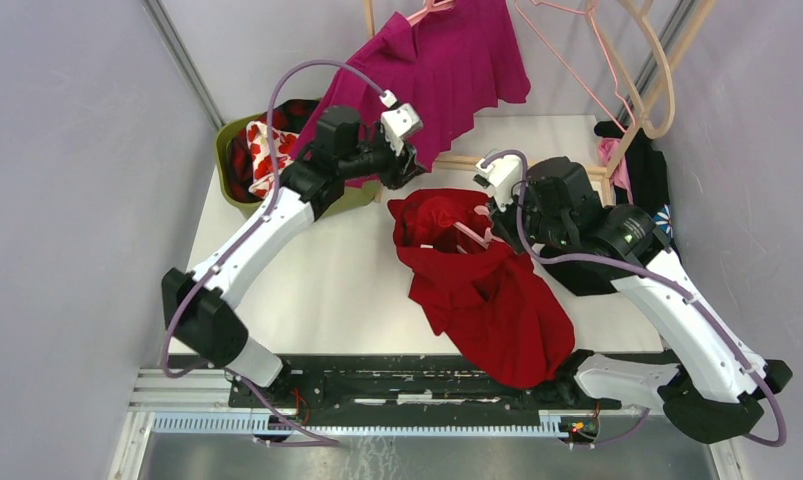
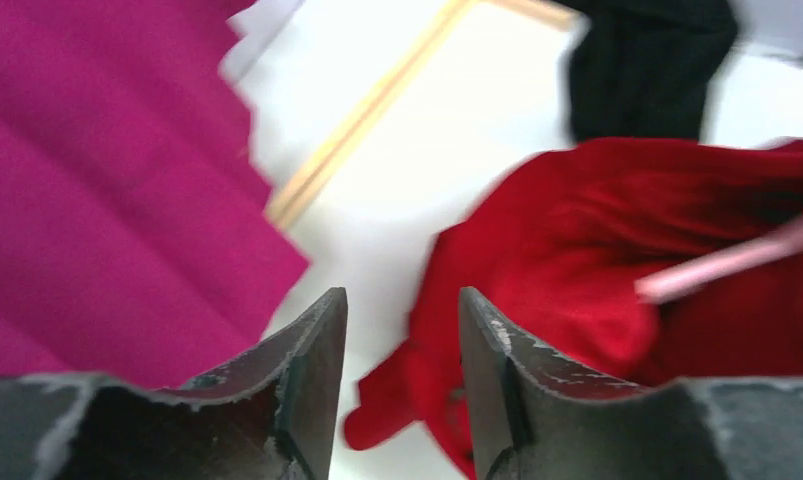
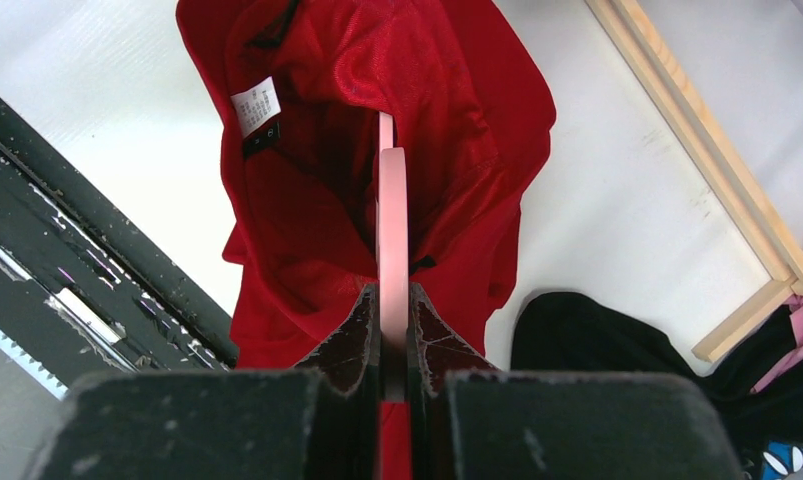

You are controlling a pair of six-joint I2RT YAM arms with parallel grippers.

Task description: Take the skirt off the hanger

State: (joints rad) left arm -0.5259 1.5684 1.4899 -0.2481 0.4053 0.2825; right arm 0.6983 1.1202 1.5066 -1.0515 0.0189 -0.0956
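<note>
Right tool (image 3: 394,292) clamps the pink hanger (image 3: 390,200), its far end buried in the red skirt (image 3: 307,230); left tool (image 2: 402,300) gapes empty.

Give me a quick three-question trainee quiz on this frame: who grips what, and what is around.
1. True or false: the right gripper is shut on the pink hanger.
2. The left gripper is: A) shut on cloth; B) open and empty; C) out of view.
3. What colour is the hung skirt at the back?

Key: 1 true; 2 B; 3 magenta.
</note>
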